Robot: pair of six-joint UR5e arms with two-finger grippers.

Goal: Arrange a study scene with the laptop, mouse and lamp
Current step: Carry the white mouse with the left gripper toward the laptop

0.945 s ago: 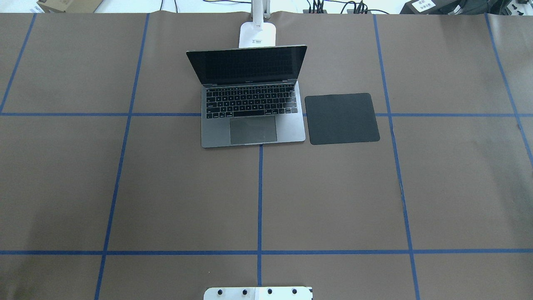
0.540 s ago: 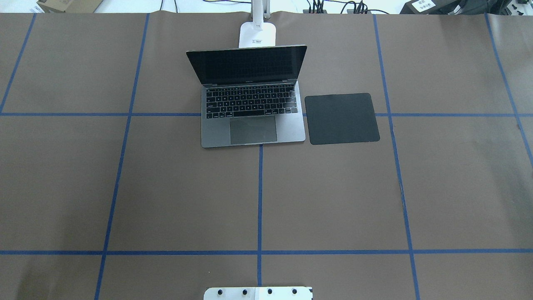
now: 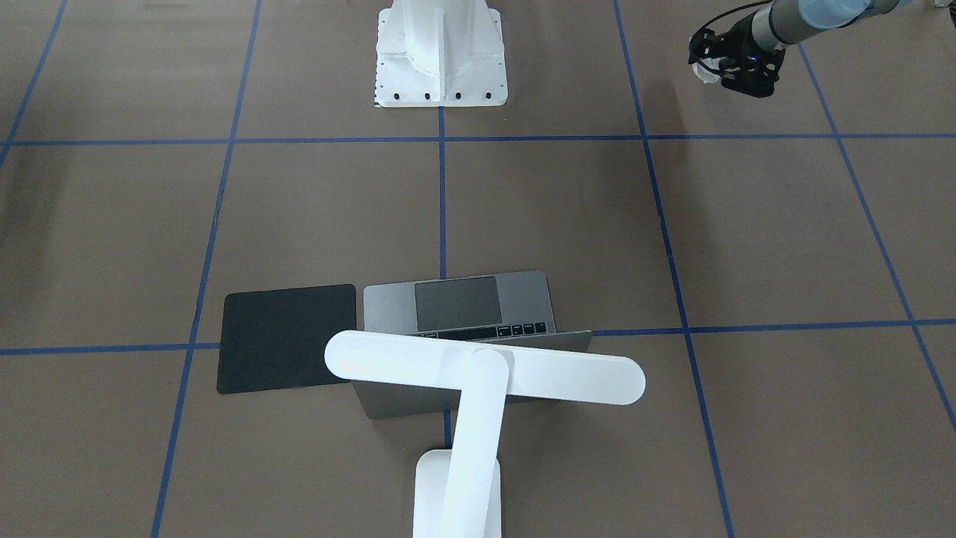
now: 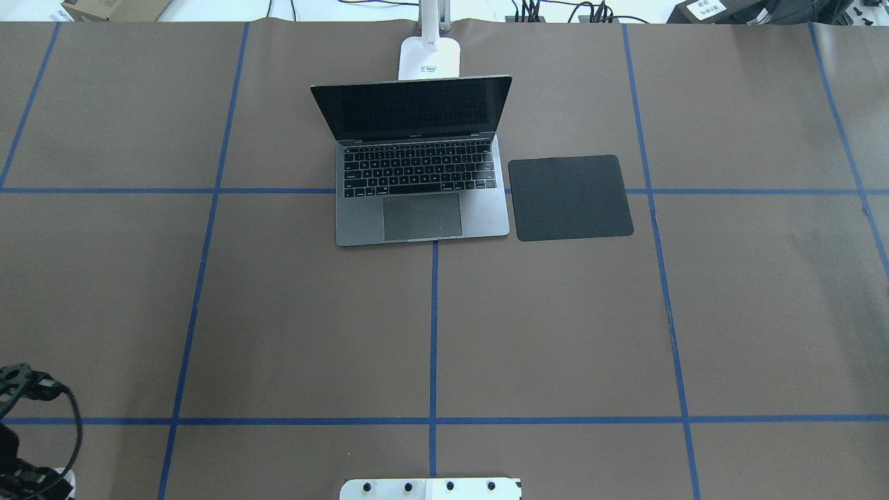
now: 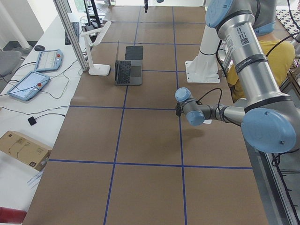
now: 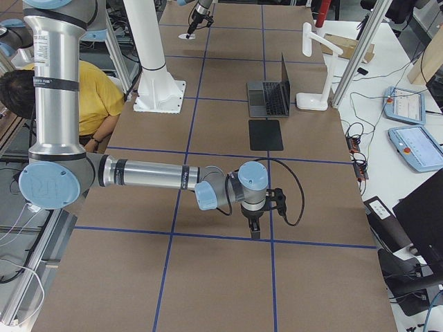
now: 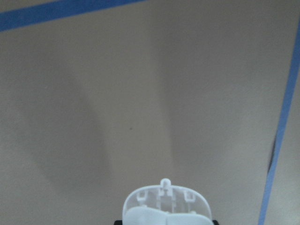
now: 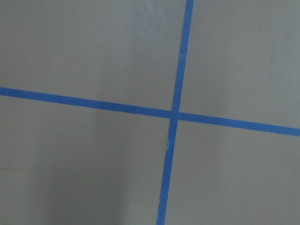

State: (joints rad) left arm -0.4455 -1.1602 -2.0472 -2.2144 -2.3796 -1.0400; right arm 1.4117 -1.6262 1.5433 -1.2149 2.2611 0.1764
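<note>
Your laptop (image 4: 422, 201) open far-centre on desk (image 4: 555, 333), lamp (image 3: 485, 370) behind, head over it: set. Left gripper (image 3: 721, 69) jaws clamp mouse (image 7: 166, 208), well apart from black mat (image 4: 569, 198): placement outstanding. Right gripper (image 6: 254, 225) jaws: empty; open or closed, cannot tell.

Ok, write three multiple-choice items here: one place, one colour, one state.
1. Relative to the slim grey metal laptop, the flat black square mat lies: A underneath; B beside, on the robot's right; C on its keyboard.
2. The tape lines on the brown table are: A red; B yellow; C blue.
3. The laptop's lid is: A open; B shut; C detached.
B: the overhead view shows it at the laptop's right. C: the grid is blue. A: the screen stands up.
</note>
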